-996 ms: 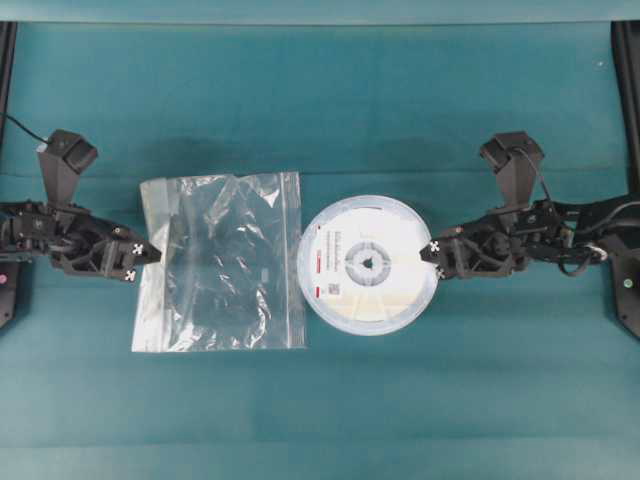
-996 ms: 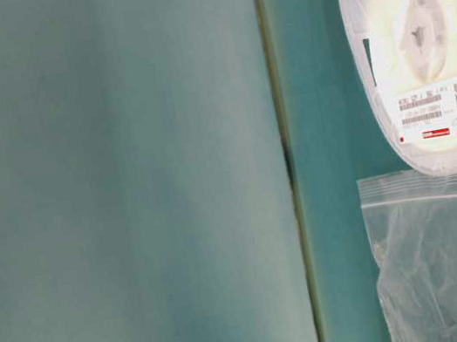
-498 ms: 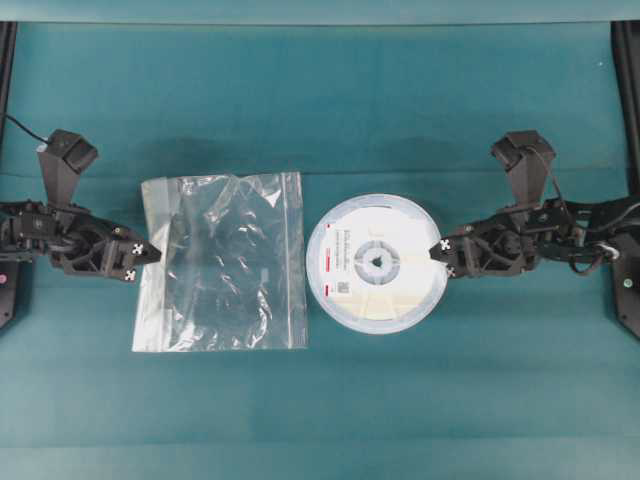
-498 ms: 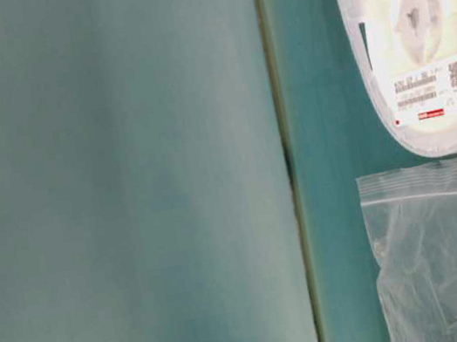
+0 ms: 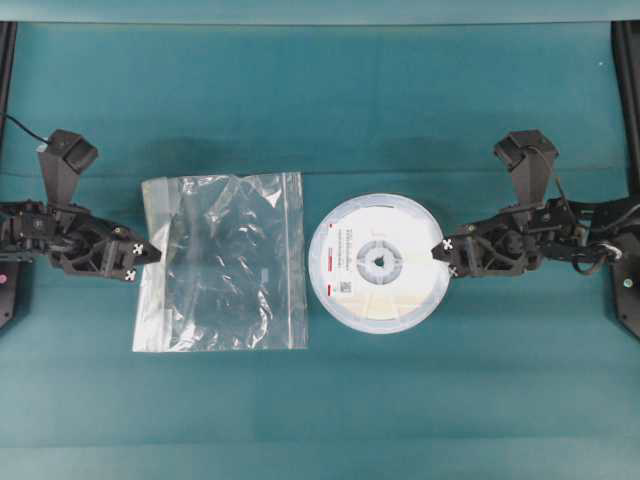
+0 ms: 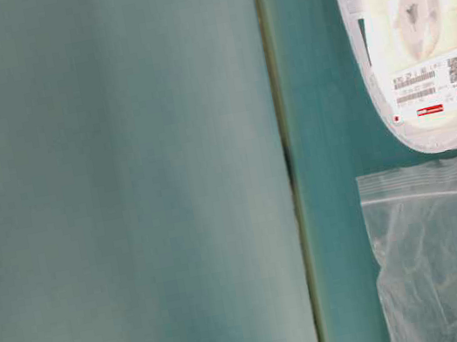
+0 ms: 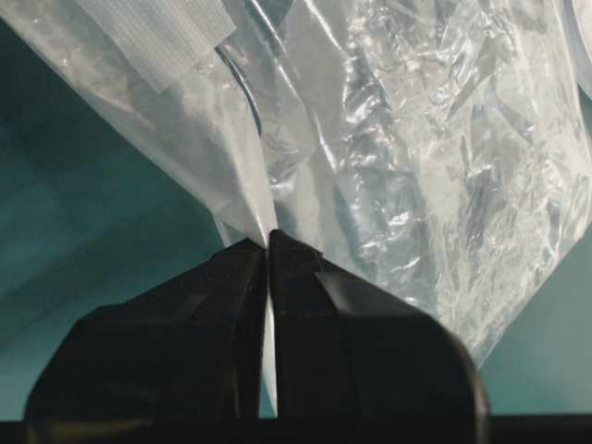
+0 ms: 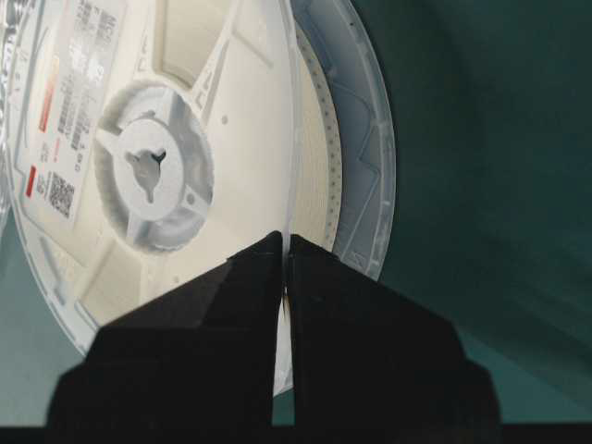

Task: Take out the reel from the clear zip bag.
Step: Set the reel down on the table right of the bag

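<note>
Overhead view, near edge to far edge of the bench (image 5: 320,420). The near strip of teal surface carries nothing but the lower corners of the clear zip bag (image 5: 222,262), which lies flat and crumpled left of centre, zip strip along its right edge. The reel (image 5: 378,263) lies wholly outside the bag, just right of that strip, a narrow gap between them, label facing the bag. The left gripper (image 5: 140,256) is clamped on the bag's left edge; the left wrist view shows film pinched between closed tips. The right gripper (image 5: 447,257) is clamped on the reel's right rim, one thin flange between its tips.
</note>
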### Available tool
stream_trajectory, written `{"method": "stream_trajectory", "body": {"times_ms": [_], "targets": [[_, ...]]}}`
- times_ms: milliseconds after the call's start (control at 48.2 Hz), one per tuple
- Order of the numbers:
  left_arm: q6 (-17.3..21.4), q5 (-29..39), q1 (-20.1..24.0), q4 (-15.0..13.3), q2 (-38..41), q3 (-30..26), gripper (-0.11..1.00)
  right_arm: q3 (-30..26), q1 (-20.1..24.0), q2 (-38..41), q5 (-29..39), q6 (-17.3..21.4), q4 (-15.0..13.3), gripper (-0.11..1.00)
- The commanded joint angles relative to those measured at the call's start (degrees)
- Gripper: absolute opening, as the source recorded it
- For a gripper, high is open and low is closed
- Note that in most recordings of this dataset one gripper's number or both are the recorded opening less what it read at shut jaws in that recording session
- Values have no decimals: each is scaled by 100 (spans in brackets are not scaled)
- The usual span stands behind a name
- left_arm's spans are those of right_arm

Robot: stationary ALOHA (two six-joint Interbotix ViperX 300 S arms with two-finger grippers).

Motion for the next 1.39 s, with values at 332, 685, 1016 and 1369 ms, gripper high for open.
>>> {"method": "stream_trajectory", "body": {"times_ms": [332, 685, 1016, 1369], "targets": [[9, -26, 0, 18, -9, -79, 2, -53, -9, -44, 35, 35, 9, 3], [18, -26, 0, 18, -18, -79, 2, -105, -9, -26, 422, 26, 9, 40], [18, 0, 0, 9, -18, -70, 2, -149, -9, -105, 853, 9, 9, 85], [26, 422, -9, 18, -44, -123, 6, -123, -70, -413, 817, 9, 9, 85]]}}
